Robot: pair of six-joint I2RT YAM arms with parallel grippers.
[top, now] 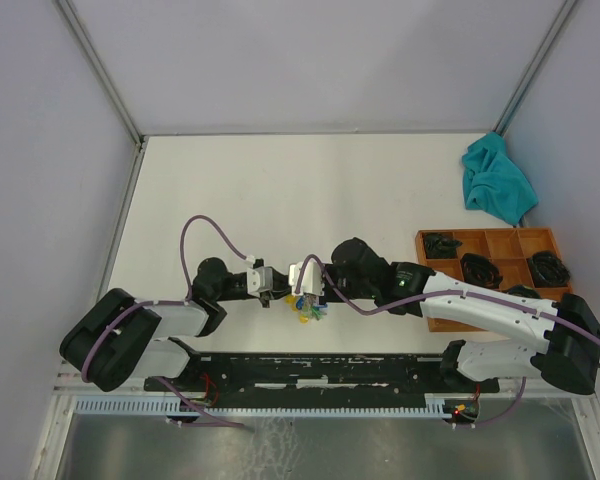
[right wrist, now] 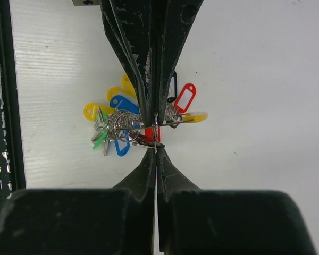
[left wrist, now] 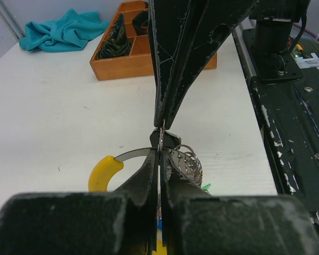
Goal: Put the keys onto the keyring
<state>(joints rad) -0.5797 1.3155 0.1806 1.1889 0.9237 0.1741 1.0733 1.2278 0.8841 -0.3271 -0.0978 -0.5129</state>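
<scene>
Keyring (right wrist: 123,123), just one, pinched by both jaws.

keyring (right wrist: 122,125): partly behind right gripper (right wrist: 156,133) | loose keys: indistinguishable

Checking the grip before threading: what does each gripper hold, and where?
The left gripper and right gripper each pinch the keyring by its thin wire ring, at the fingertips.

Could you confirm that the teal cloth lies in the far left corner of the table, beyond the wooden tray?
Not quite: the teal cloth lies in the far right corner of the table, beyond the wooden tray, as the top external view shows.
</scene>
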